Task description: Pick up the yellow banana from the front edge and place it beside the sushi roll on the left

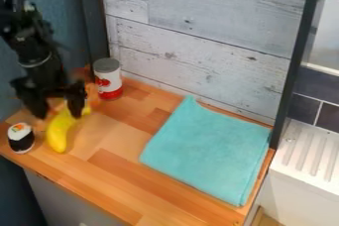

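In the camera view, the gripper (59, 112) was released, its fingers spread around or just above the banana (59, 133), beside the sushi roll (21, 138); contact seemed unclear. Good grasping called for straddling the fruit squarely.

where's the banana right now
In the camera view, the banana lies toward the left end of the wooden counter, just right of the sushi roll, with its upper part at the gripper and the can behind it.
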Available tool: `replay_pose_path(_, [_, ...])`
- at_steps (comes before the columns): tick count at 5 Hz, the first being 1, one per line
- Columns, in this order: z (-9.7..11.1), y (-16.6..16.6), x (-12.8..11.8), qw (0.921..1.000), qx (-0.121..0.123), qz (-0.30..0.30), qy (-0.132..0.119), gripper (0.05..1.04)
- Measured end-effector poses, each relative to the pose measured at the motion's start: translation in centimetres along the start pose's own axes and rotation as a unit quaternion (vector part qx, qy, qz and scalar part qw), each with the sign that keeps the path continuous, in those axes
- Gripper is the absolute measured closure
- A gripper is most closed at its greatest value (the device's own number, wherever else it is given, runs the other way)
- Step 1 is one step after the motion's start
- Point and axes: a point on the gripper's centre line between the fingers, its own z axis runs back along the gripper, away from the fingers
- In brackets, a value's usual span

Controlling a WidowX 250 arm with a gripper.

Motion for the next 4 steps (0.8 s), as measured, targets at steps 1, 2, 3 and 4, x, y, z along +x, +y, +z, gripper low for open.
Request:
replay_pose_path(1, [2.1, -0.8, 0.0, 0.9991, -0.002, -0.042, -0.007, 0.083])
replay_pose_path(2, [6.7, -2.9, -0.6, 0.9898, 0.032, -0.139, -0.008, 0.083])
replay_pose_path(3, [9.3, -4.3, -2.6, 0.9714, 0.031, -0.234, 0.029, 0.083])
replay_pose_path(4, [9.7, -6.1, -4.2, 0.9557, -0.007, -0.288, 0.06, 0.083])
